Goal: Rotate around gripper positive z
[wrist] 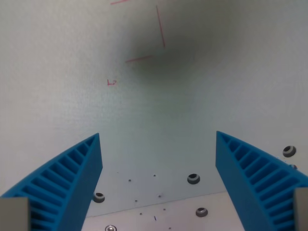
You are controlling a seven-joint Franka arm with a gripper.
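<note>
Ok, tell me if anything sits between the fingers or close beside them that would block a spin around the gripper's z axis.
Nothing visible does. The gripper is open, with only the bare pale surface showing between the blue fingers. The red lines and bolts lie flat or low on it.

no readable text, brand or number appears anywhere. the only signs are thin red pen marks on the pale grey-white flat work surface (pixel 57 72), all beyond the tips of the jaws: a tiny red bracket-like scribble (pixel 111 83) ahead of the jaw at the wrist view's left, too small to read as a letter; a short slanted red line (pixel 138 59) and a longer upright red line (pixel 160 26) ahead of the gap between the jaws.
</note>
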